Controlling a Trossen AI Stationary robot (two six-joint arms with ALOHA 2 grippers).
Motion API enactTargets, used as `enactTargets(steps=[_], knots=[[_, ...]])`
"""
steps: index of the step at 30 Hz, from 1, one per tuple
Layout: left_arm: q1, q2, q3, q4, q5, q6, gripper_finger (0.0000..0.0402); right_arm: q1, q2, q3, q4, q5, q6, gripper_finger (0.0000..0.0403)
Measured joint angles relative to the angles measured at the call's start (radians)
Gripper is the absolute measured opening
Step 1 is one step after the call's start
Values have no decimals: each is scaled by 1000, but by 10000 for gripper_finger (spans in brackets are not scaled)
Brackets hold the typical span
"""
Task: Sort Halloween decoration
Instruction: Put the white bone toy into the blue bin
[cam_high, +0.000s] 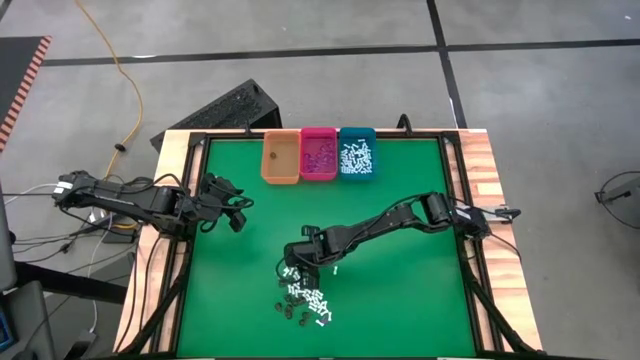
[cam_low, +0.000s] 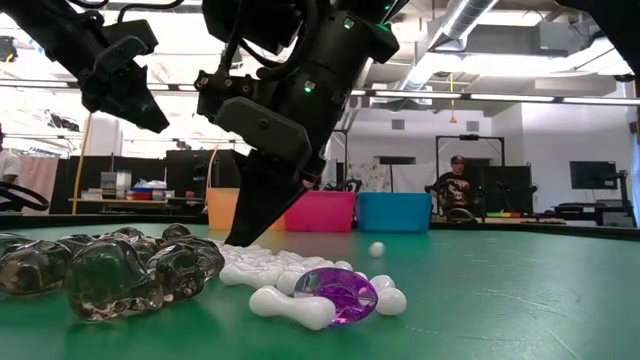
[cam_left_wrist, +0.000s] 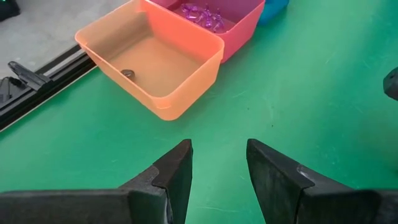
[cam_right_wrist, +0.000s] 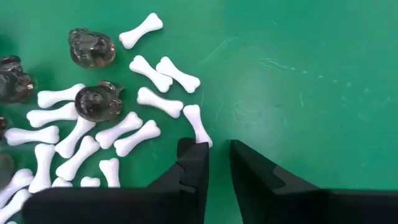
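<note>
Two dark claws showed: the right claw (cam_right_wrist: 214, 163), narrowly parted, touched a small white plastic bone (cam_right_wrist: 197, 125); the left claw (cam_left_wrist: 217, 163) hovered partly open.

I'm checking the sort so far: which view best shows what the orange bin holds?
The left wrist view: it looks down into the orange bin, showing one small dark piece on its floor. The high view shows the bin small, contents unclear. The low view shows only its side wall. The right wrist view misses it.

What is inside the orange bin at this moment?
The orange bin holds one small dark piece near a corner of its floor; otherwise the floor looks bare. Its near wall hides a strip of floor.
</note>
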Motion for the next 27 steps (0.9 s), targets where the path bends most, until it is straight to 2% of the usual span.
enactTargets(steps=[3, 8, 16, 21, 27], knots=[[0, 0, 0, 0, -1, 1, 144, 0, 0, 0, 0, -2, -11, 78], [0, 0, 0, 0, -2, 2, 144, 0, 0, 0, 2, -22, -15, 18], [0, 0, 0, -11, 2, 1, 144, -3, -16, -1, -27, -32, -19, 15], [0, 0, 0, -27, 1, 1, 144, -16, -72, -1, -89, -31, -31, 15], [0, 0, 0, -29, 1, 0, 144, -83, -140, -2, -315, 74, -126, 15]])
